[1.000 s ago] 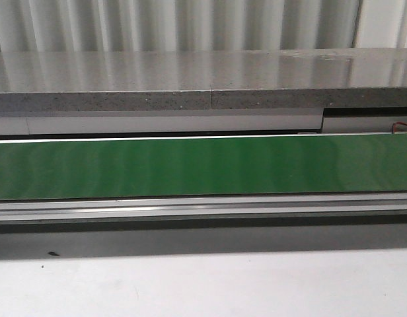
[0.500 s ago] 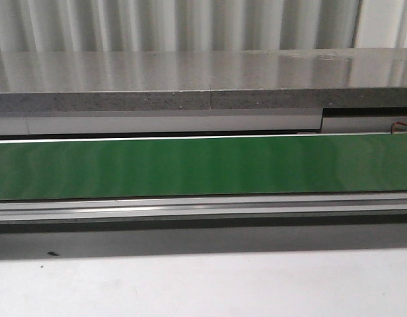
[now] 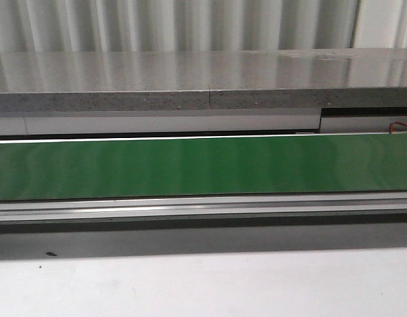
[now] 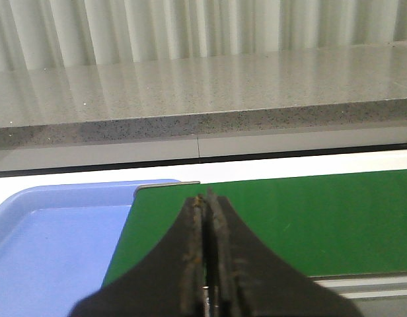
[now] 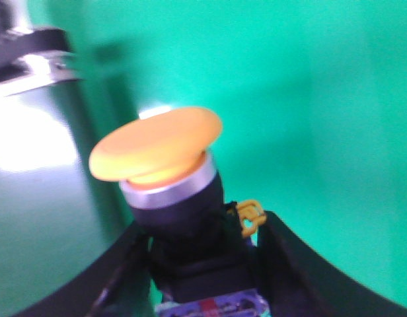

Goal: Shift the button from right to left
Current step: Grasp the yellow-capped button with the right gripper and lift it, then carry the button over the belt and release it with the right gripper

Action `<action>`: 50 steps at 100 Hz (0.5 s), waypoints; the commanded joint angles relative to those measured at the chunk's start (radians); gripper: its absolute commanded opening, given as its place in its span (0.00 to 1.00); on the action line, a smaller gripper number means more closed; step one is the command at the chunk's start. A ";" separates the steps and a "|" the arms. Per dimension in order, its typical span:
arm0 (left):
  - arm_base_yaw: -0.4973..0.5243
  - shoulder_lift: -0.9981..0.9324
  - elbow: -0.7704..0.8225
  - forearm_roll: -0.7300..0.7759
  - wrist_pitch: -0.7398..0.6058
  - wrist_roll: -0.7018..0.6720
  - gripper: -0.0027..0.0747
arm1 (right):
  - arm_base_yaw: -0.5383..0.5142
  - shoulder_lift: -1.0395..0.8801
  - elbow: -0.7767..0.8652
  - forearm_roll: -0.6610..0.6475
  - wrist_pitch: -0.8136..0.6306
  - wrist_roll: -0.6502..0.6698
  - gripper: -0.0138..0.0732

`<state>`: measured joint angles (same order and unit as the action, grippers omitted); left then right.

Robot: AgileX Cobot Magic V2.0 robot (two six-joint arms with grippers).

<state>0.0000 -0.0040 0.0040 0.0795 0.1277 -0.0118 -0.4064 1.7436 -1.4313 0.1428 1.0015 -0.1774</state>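
Button [image 5: 170,191]: yellow cap, silver ring and black collar, clamped at its body between the two fingers of the right gripper [image 5: 203,264], held above the green belt [image 5: 309,99]; blurred. Left gripper [image 4: 208,198]: fingers pressed together with nothing between them, above the belt's end edge, blue tray [image 4: 51,244] just beside that edge. Front view: belt surface [image 3: 203,165] bare along its full visible length, grey stone ledge [image 3: 203,79] behind, metal rail [image 3: 203,208] along the near edge.

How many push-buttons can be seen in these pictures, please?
1. The button sits between the right gripper's fingers above the green belt, seen only in the right wrist view. Others outside the cameras' view cannot be excluded.
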 commanded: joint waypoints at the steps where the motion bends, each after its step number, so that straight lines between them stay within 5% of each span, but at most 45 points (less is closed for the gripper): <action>1: -0.010 -0.032 0.037 -0.002 -0.076 -0.008 0.01 | 0.046 -0.105 -0.031 0.013 0.026 0.039 0.38; 20: -0.010 -0.032 0.037 -0.002 -0.076 -0.008 0.01 | 0.144 -0.125 -0.019 0.007 0.127 0.139 0.38; 50: -0.010 -0.032 0.037 -0.002 -0.076 -0.008 0.01 | 0.242 -0.089 0.067 -0.010 0.037 0.247 0.38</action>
<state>0.0000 -0.0040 0.0040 0.0795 0.1277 -0.0118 -0.1767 1.6739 -1.3581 0.1448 1.0935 0.0349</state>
